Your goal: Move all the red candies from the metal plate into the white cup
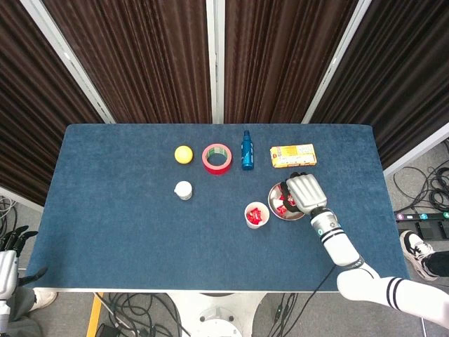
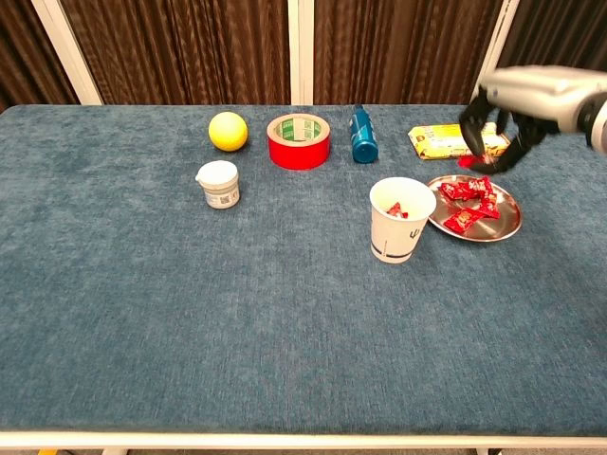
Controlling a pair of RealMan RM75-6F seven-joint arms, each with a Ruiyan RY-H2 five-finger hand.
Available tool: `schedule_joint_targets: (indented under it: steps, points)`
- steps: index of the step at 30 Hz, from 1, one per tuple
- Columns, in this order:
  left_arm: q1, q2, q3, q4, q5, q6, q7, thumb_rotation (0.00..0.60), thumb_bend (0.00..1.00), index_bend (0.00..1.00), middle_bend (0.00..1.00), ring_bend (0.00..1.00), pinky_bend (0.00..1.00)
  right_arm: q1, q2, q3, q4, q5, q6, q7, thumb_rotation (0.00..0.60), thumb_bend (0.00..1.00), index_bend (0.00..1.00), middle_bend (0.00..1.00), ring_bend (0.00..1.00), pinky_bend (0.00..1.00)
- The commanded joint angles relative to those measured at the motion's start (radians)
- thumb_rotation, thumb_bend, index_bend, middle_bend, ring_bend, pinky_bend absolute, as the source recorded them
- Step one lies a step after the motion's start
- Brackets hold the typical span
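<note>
Chest view: white cup [image 2: 402, 219] standing just left of metal plate [image 2: 475, 212], red candies [image 2: 397, 209] inside it. More red candies [image 2: 467, 202] on the plate, shiny crinkled wrappers, bunched together. Right hand [image 2: 517, 102] raised above the plate, fingers curled down, pinching one red candy [image 2: 471, 161] at the fingertips, clear of the pile. Left hand [image 1: 8, 258] low at table's left edge, fingers spread, holding nothing.

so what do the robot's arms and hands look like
The right hand has a silver-grey metallic back and dark fingers. Its forearm is glossy white in rounded segments, with black bands at the joints and a small green mark near the wrist. Of the left hand, only a grey shell with dark fingers shows at the edge of the head view.
</note>
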Motion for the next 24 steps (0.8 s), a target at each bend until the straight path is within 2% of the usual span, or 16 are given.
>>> schedule_joint_targets:
  steps: [1, 6, 12, 21, 24]
  points:
    - [0.002, 0.001, 0.001, -0.003, 0.001, 0.004, 0.0, 0.6, 0.09, 0.3, 0.25, 0.17, 0.28, 0.005, 0.058, 0.02, -0.098, -0.059, 0.013, 0.032, 0.6, 0.33, 0.65, 0.58, 0.3, 0.36]
    - [0.005, 0.002, 0.002, -0.004, 0.001, 0.007, 0.0, 0.6, 0.09, 0.3, 0.25, 0.17, 0.28, 0.034, 0.037, 0.008, -0.107, -0.066, -0.02, 0.013, 0.6, 0.33, 0.65, 0.58, 0.29, 0.36]
    - [0.006, 0.001, 0.002, 0.001, -0.001, 0.005, -0.008, 0.6, 0.09, 0.3, 0.25, 0.17, 0.28, 0.071, -0.04, -0.006, -0.053, -0.044, -0.049, -0.021, 0.6, 0.33, 0.63, 0.53, 0.28, 0.36]
    - [0.011, -0.004, 0.003, 0.015, -0.007, 0.004, -0.023, 0.6, 0.09, 0.3, 0.25, 0.17, 0.28, 0.082, -0.064, -0.024, -0.046, -0.044, -0.052, -0.026, 0.6, 0.32, 0.53, 0.47, 0.22, 0.34]
    - [0.011, -0.007, 0.003, 0.017, -0.004, 0.006, -0.024, 0.6, 0.09, 0.3, 0.25, 0.17, 0.28, 0.079, -0.057, -0.027, -0.058, -0.048, -0.048, -0.018, 0.6, 0.28, 0.46, 0.43, 0.2, 0.33]
